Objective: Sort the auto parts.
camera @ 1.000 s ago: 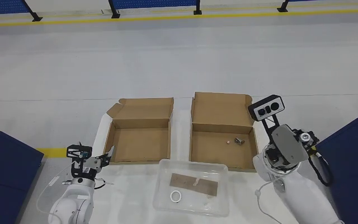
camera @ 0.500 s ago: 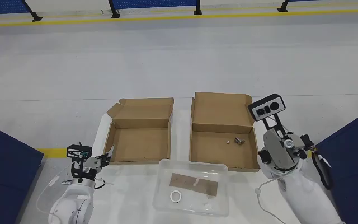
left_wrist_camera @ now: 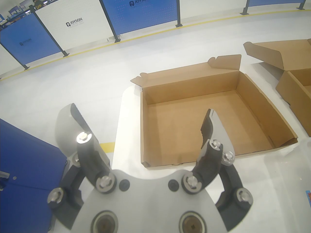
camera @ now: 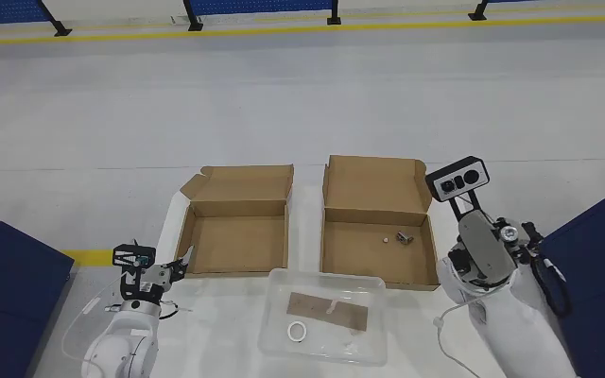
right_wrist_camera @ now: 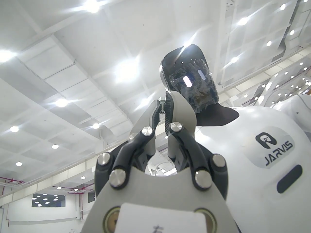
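A white table (camera: 236, 295) carries everything. On its far half stand 2 open brown cardboard boxes, side by side with a narrow gap between them, their lids folded back away from the robot. The left box (camera: 236, 243) has a bare floor. The right box (camera: 359, 253) holds 2 little pieces.

A clear plastic tray (camera: 364, 348) sits at the near edge of the table. It lies in front of both boxes and reaches further along the right one.

The left gripper (left_wrist_camera: 139, 110) hangs over the left edge of the table, close to the near left corner of the left box and pointing toward it. Its jaws are spread wide with nothing between them. The right gripper (right_wrist_camera: 162, 105) points up toward the ceiling, with its arm standing by the near right corner of the right box. Its fingers are drawn almost together and pinch a small metal screw (right_wrist_camera: 160, 107) at their tips.

A flat cardboard strip (camera: 326, 311) lies across the middle of the tray. A white ring (camera: 297, 331) lies in the tray's near left part, close to the strip but apart from it.

In the right box, a dark part (camera: 403, 237) and a pale part (camera: 386, 241) rest on the floor toward the right wall, near each other but not touching.
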Controlling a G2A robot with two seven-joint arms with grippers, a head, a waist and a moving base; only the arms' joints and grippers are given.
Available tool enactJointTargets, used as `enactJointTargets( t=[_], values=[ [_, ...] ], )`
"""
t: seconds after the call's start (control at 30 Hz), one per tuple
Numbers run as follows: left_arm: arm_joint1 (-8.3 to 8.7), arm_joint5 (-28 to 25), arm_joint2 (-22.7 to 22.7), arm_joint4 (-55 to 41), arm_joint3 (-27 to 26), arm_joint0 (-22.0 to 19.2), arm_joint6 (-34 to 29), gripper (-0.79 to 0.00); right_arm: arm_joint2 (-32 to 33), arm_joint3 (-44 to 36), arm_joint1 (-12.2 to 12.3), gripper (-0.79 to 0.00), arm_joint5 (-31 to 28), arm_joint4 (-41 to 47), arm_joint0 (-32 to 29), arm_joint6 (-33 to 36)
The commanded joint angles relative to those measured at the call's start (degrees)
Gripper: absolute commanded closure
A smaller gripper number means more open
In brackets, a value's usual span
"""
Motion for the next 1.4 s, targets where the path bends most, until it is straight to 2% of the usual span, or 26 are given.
enactJointTargets(
  t=[0.0, 0.17, 0.37, 0.67, 0.87, 0.97, 1.37],
  values=[
    [0.00, 0.0, 0.0, 0.0, 0.0, 0.0, 0.0, -0.785, 0.0, 0.0, 0.0, 0.000, 0.0, 0.0, 0.0, 0.0],
    [0.00, 0.0, 0.0, 0.0, 0.0, 0.0, 0.0, -0.785, 1.1, -0.6, 0.0, 0.000, 0.3, -1.4, -0.1, -1.5],
    [0.00, 0.0, 0.0, 0.0, 0.0, 0.0, 0.0, -0.785, 8.2, 0.8, 0.7, 0.000, 4.4, -9.2, -1.1, -0.7],
    [0.00, 0.0, 0.0, 0.0, 0.0, 0.0, 0.0, -0.785, 20.9, 4.9, 3.2, 0.000, 18.5, -28.6, -3.0, 6.2],
    [0.00, 0.0, 0.0, 0.0, 0.0, 0.0, 0.0, -0.785, 24.1, 6.9, 5.1, 0.000, 25.3, -45.2, -2.5, 13.8],
    [0.00, 0.0, 0.0, 0.0, 0.0, 0.0, 0.0, -0.785, 21.8, 8.1, 6.6, 0.000, 23.2, -53.2, -2.0, 16.4],
    [0.00, 0.0, 0.0, 0.0, 0.0, 0.0, 0.0, -0.785, 21.8, 8.1, 6.6, 0.000, 23.2, -53.2, -2.0, 16.4]
  ],
)
